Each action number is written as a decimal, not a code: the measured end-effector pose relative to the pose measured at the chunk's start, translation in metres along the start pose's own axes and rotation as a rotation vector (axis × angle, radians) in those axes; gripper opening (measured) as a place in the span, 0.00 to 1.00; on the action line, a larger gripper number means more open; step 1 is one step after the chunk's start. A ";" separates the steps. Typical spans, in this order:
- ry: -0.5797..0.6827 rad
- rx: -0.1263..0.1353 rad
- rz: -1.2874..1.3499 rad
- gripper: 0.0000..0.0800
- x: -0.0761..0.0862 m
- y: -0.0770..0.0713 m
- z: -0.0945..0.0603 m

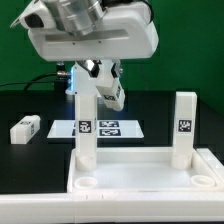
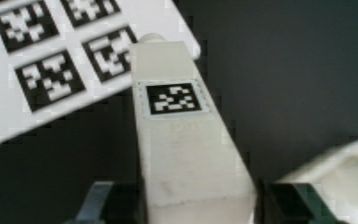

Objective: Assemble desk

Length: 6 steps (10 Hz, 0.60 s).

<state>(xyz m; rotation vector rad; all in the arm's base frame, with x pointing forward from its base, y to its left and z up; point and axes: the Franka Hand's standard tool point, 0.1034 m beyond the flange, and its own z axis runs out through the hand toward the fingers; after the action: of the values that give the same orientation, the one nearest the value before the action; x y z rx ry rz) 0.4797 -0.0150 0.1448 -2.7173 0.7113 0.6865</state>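
Observation:
The white desk top lies at the front, rim up, with round corner sockets. Two white legs stand upright in its far corners: a left leg and a right leg, each with a tag. My gripper holds a third leg in the air behind the left leg. In the wrist view the leg runs between my fingers, which sit against both its sides, shut on it. A corner of the desk top shows beside it.
A loose white leg lies on the black table at the exterior view's left. The marker board lies behind the desk top and also shows in the wrist view. The arm's bulk hangs over the left leg.

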 end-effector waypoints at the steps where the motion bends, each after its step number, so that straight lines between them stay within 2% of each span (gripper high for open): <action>1: 0.064 0.005 -0.010 0.37 -0.003 -0.005 -0.001; 2: 0.089 -0.028 -0.008 0.37 -0.011 -0.013 -0.011; 3: 0.147 -0.022 -0.045 0.37 -0.015 -0.028 -0.036; 4: 0.201 0.016 -0.060 0.37 -0.002 -0.029 -0.070; 5: 0.271 0.032 -0.061 0.37 0.014 -0.025 -0.088; 6: 0.349 0.041 -0.063 0.37 0.025 -0.027 -0.095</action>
<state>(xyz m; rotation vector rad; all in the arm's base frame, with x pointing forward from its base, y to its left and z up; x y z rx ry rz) 0.5489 -0.0349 0.2173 -2.8375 0.6989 0.1802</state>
